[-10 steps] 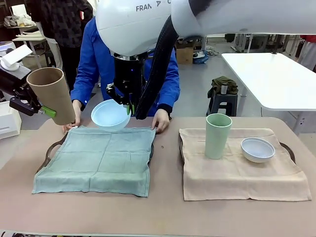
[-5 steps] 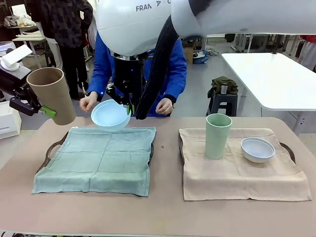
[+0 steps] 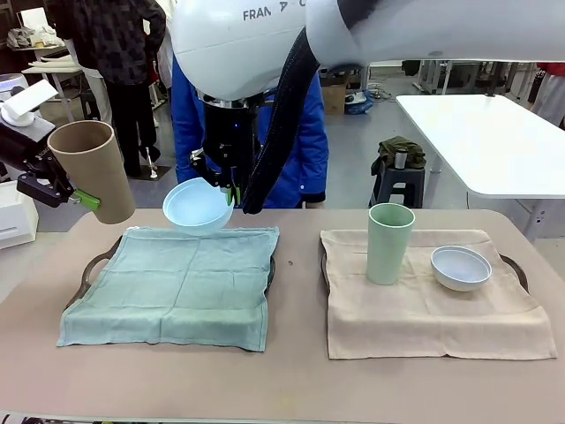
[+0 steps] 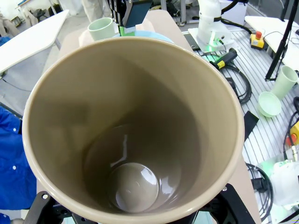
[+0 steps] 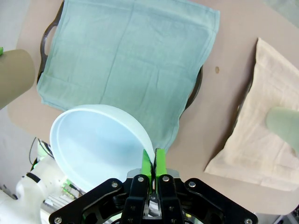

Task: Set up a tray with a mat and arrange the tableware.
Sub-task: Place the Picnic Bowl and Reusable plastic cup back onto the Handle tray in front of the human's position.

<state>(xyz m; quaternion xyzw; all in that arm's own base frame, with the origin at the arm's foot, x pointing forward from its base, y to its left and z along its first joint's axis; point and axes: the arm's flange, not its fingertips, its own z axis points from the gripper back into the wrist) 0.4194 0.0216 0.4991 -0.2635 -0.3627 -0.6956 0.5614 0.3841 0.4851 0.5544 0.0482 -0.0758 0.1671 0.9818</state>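
My left gripper [image 3: 84, 198] is shut on the tan-brown cup [image 3: 93, 168], holding it tilted in the air beyond the table's left end. The cup's empty inside [image 4: 135, 140] faces the left wrist camera. My right gripper [image 3: 228, 191] pinches the rim of the light blue bowl [image 3: 198, 205], which hangs tilted just above the far edge of the green mat [image 3: 177, 283]. That mat lies on a dark tray [image 3: 91, 268]. From the right wrist, the green pads [image 5: 146, 164] clamp the bowl's rim [image 5: 93, 144] above the mat [image 5: 126, 60].
A beige mat [image 3: 424, 309] covers a second tray [image 3: 517, 265] on the right, carrying the pale green cup [image 3: 389, 242] and the whitish bowl [image 3: 460, 267]. A person in blue [image 3: 305, 150] stands behind the far edge. A white table [image 3: 485, 141] stands farther back right.
The person's hands have lifted off the green mat's far edge and drawn back out of sight. Both arms hold still with cup and bowl.
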